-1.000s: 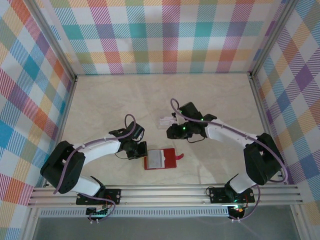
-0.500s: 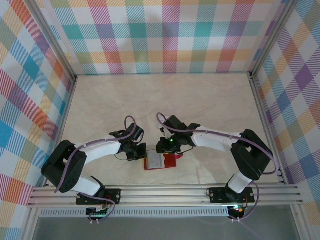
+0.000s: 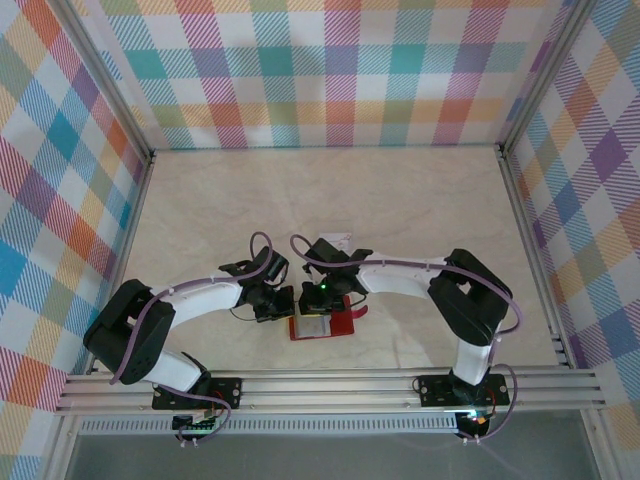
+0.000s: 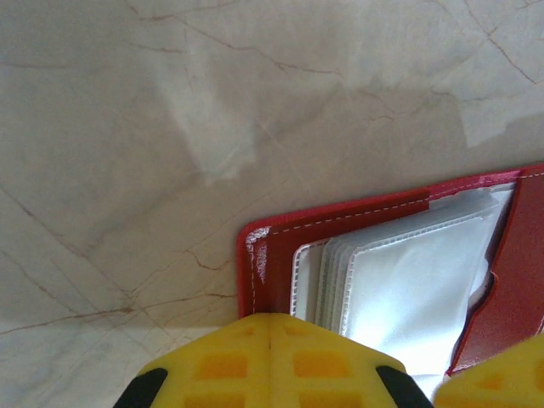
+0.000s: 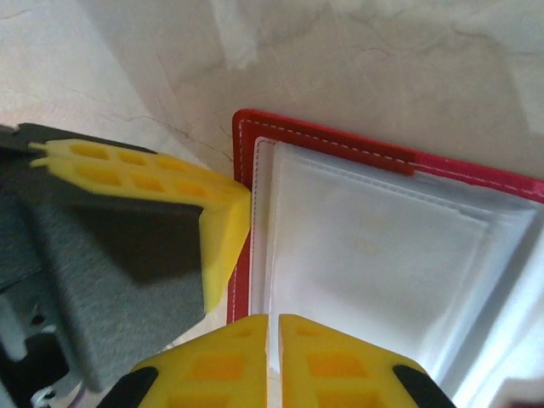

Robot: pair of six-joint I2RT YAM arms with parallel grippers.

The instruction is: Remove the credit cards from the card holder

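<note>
While the flat red leather-like card holder [image 3: 340,325] lies open, I see left gripper [image 3: 285,303] at its left edge and right gripper [image 3: 316,308] over it. Left wrist: fingers pressed together at holder's edge. Right wrist: fingers all but closed over clear sleeves [image 5: 365,229]; can't tell what they pinch.

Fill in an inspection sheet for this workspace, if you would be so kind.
Surface: pale marbled table.
Job's things: red holder lies open, whitish pockets up; pale pieces, likely cards, lie beyond the right arm.
Clutter: nothing seen.
Grippers: left gripper shut, tip at the holder's left edge; right gripper nearly shut at the pockets' edge, grip unclear.
Cables: purple cable looped on each arm.
Surroundings: plaid walls, metal rail.
</note>
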